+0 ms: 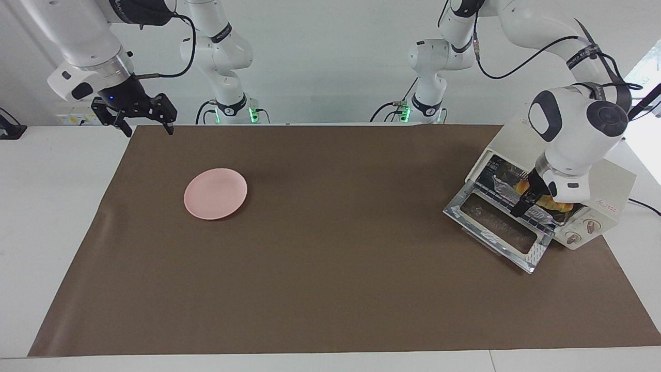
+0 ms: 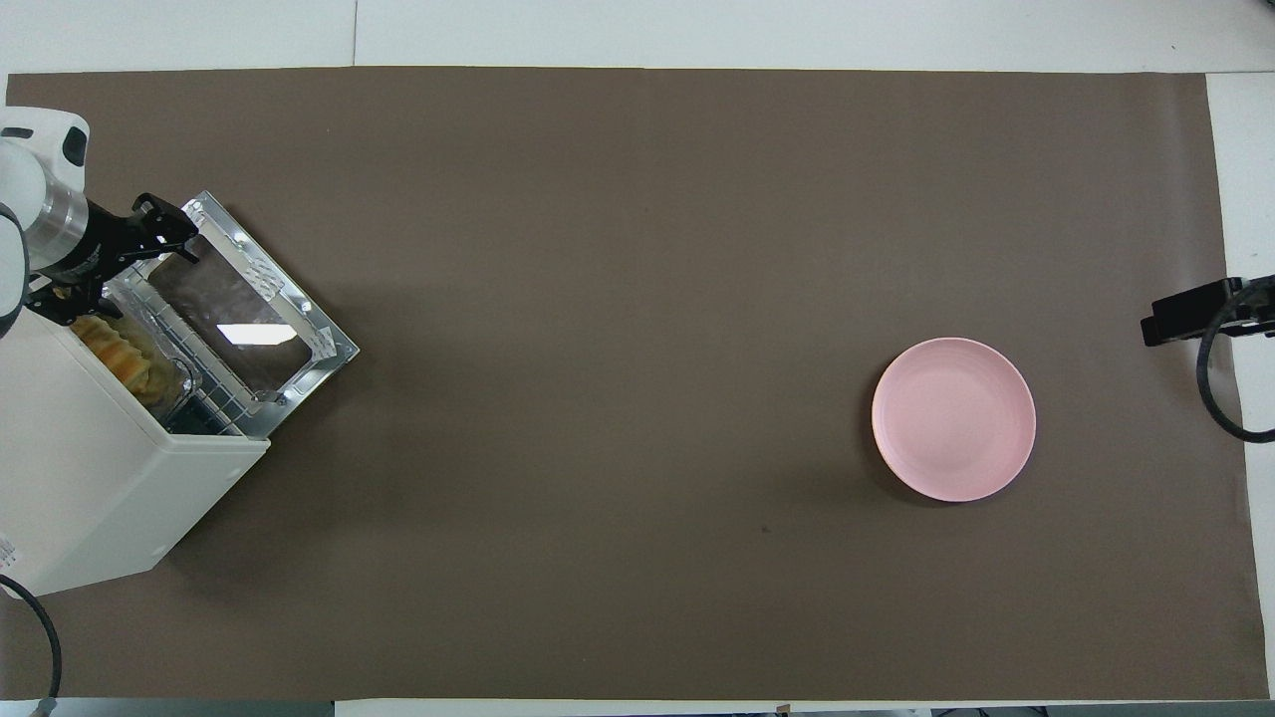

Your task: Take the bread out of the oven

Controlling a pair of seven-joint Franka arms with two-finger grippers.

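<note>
Left gripper [image 1: 526, 201] spread wide at the mouth of the cream boxy toaster oven [image 1: 609, 186], holding nothing. Ridged golden bread [image 2: 125, 354] sits just inside, in a crinkled foil tray [image 2: 179, 378]. Red oven label unreadable. Right gripper [image 1: 135, 114] waits, spread, above the mat's edge; smooth pink round plate [image 1: 215, 193] nearby.

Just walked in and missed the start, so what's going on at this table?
The left gripper, jaws open, is at the mouth of the oven, whose glass door is folded down. It is reaching for the bread, which sits in a foil tray on the rack and is not gripped yet. The right gripper waits open over the table edge at the right arm's end. A pink plate lies bare on the brown mat.
</note>
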